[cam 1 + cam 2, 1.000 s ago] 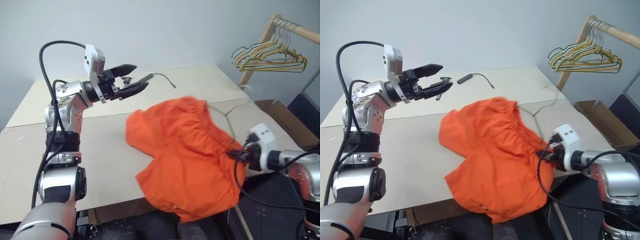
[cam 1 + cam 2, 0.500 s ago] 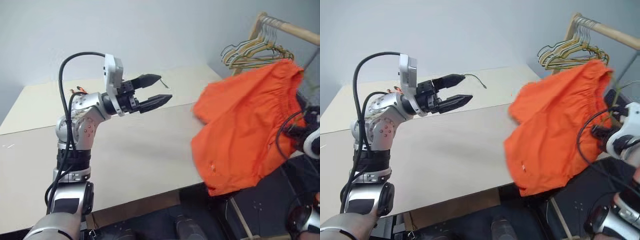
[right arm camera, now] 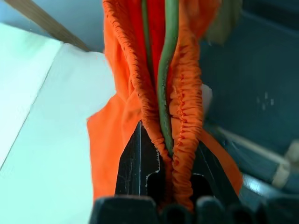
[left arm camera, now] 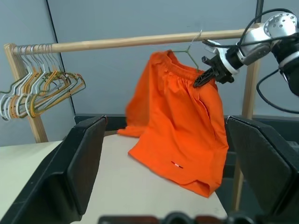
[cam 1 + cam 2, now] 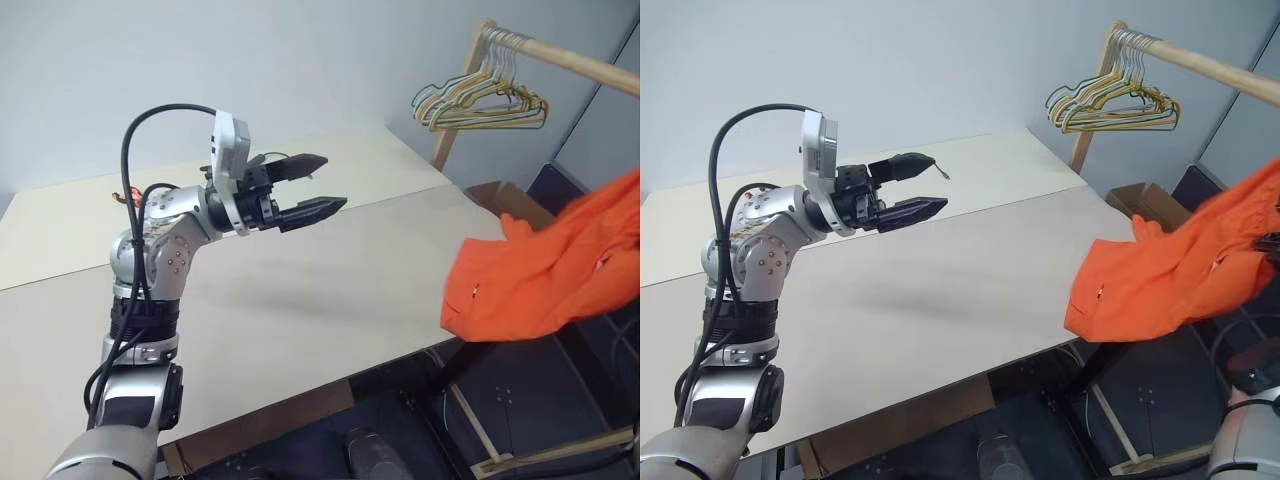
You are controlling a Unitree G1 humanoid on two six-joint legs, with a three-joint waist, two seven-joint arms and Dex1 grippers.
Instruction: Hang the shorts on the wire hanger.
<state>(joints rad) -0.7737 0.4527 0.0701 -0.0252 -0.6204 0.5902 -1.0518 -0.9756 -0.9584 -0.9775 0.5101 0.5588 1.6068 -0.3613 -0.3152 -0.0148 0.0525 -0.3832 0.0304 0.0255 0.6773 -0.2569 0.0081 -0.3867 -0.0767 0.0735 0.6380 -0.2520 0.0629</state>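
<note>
Shorts (image 4: pixel 180 126) hang below the right gripper (image 4: pixel 205 77), whose fingers are clamped on the gathered waistband together with the wire hanger (image 3: pixel 167 79) (its wire runs lengthwise between the jaws). The hook (image 4: pixel 194 43) rises from the grip toward the wooden rail (image 4: pixel 121 43), its tip up at the rail's height. The left gripper (image 5: pixel 312 185), jaws spread wide and empty, hovers over the table (image 5: pixel 330 280), well apart, so the right arm is nearer.
</note>
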